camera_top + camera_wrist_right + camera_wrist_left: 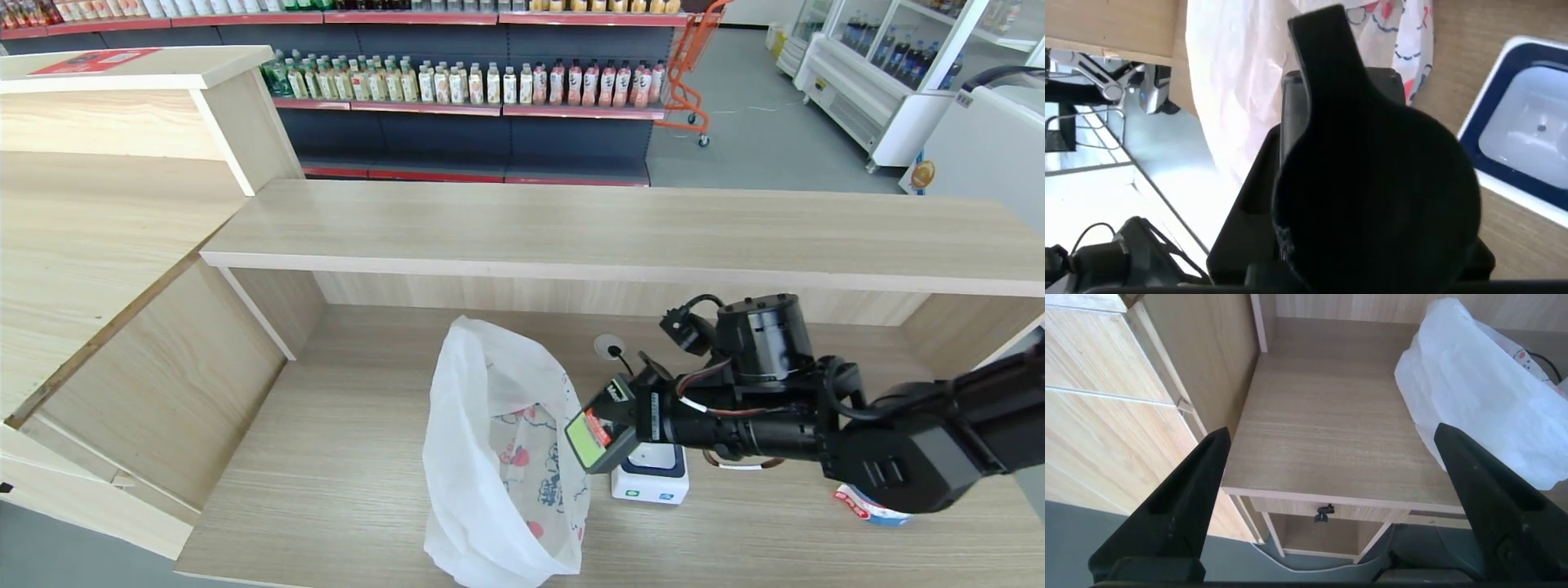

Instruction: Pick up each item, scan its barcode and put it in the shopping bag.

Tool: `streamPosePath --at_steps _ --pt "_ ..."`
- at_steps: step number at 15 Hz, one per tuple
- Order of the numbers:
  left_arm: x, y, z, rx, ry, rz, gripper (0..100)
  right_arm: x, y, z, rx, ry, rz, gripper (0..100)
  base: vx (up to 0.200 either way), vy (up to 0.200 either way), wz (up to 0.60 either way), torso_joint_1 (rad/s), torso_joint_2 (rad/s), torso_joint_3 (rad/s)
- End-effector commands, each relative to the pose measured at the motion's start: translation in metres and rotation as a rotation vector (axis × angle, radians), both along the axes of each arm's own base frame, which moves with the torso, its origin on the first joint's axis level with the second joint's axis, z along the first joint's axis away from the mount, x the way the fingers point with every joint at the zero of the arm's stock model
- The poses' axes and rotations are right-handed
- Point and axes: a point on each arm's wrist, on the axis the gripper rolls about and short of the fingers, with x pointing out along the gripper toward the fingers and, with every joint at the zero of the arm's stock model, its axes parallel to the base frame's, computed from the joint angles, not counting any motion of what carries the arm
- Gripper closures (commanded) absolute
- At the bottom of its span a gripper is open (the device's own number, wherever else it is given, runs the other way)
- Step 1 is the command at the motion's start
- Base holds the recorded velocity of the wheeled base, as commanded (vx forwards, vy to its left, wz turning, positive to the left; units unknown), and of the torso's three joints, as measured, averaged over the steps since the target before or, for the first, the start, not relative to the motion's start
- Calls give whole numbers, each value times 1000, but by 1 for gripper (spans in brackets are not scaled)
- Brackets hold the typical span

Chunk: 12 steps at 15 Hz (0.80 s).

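A white plastic shopping bag [490,457] stands open in the middle of the wooden desk [343,482]. My right gripper [629,412] is shut on a dark box with a green and red label [594,433], held at the bag's right rim and just above the white scanner with a blue top [651,483]. In the right wrist view the dark box [1372,180] hides the fingers, with the scanner [1527,131] and the bag [1249,73] behind it. My left gripper [1331,514] is open and holds nothing, off the desk's front edge, with the bag [1478,384] farther in.
A red, white and blue package [865,502] lies on the desk under my right arm. A raised counter ledge [620,237] runs along the back and a wooden side wall [147,392] closes the left. A cable grommet [609,345] sits behind the scanner.
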Motion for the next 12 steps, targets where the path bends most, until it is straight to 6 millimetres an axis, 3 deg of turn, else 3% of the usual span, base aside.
streamPosePath --at_steps 1,6,12 --pt "0 0 0 0 2 1 0 16 18 -18 -17 22 21 100 0 0 0 0 0 0" --pt "0 0 0 0 2 1 0 43 40 -56 -270 -174 153 100 0 0 0 0 0 0" --pt "0 0 0 0 2 1 0 56 60 -74 -370 -367 277 100 0 0 0 0 0 0"
